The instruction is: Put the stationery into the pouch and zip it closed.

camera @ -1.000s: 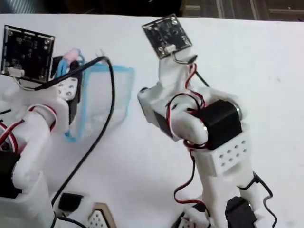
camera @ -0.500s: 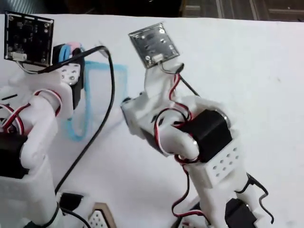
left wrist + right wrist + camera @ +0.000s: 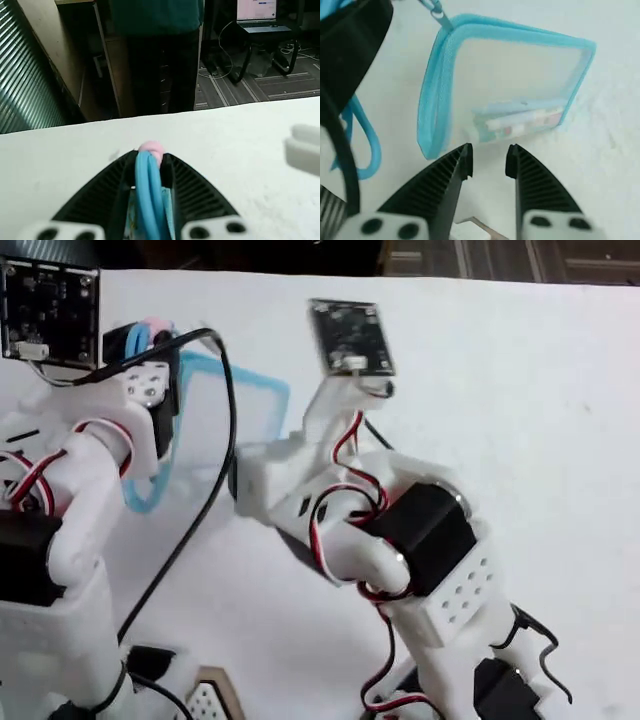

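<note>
Blue-edged pouch (image 3: pixel 510 75) hangs above the white table (image 3: pixel 520 390), with stationery (image 3: pixel 520 122) inside along one edge. Its blue strap (image 3: pixel 148 192) is clenched in the left gripper (image 3: pixel 149 158). The right gripper (image 3: pixel 489 152) hangs just beside the pouch, jaws parted, holding nothing.

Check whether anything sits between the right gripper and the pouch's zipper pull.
Nothing visible does. The right gripper, fingers open, hangs over bare table just short of the pouch, and the zipper pull lies at the pouch's far corner. The left gripper, shut on the blue loop, sits close beside that corner.
</note>
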Available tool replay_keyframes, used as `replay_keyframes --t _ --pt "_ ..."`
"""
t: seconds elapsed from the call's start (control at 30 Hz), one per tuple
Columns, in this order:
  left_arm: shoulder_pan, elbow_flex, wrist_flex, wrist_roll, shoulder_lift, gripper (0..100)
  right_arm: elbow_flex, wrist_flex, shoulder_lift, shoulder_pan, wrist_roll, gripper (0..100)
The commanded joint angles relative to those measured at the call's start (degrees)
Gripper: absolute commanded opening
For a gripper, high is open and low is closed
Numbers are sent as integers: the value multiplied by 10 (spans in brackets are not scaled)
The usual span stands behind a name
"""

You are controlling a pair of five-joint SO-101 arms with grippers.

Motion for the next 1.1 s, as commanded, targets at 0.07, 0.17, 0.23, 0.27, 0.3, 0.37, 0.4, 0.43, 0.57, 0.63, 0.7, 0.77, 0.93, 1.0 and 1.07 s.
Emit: replay_keyframes --t 0.07,0.17,0.23,0.27,0.3,0.37,0.4,0.43,0.57,0.63,0.7,0.77,0.93,1.0,1.07 --pt "-6 -9 -22 7 -1 24 36 -69 -7 -11 -132 126" --pt "-7 -9 -22 7 -2 24 97 -114 -9 -26 -149 126" --pt "-7 -9 -22 7 -2 24 135 -135 -14 -35 -151 126" --pt "-7 -9 -22 7 -2 24 145 -144 -15 -45 -151 126" --pt "-7 -9 -22 7 -2 24 149 -145 -15 -52 -151 126" --pt "-7 -9 -22 7 -2 24 149 -150 -15 -68 -151 125" --pt "-7 -9 -22 7 -2 24 145 -152 -15 -80 -152 125" --pt "-7 -9 -22 7 -2 24 143 -153 -19 -92 -152 125" --pt "-7 -9 -20 4 -2 24 140 -183 -34 -116 -152 86" --pt "-7 -9 -20 4 -2 24 141 -203 -34 -117 -150 85" --pt "-7 -9 -22 4 -2 24 142 -211 -28 -116 -147 91" --pt "-7 -9 -22 4 -2 24 142 -208 -20 -116 -146 128" --pt "-7 -9 -23 3 -2 24 142 -207 2 -112 -146 254" --pt "-7 -9 -23 3 -2 24 142 -208 15 -100 -148 258" --pt "-6 -9 -23 3 -2 24 142 -211 33 -82 -149 245"
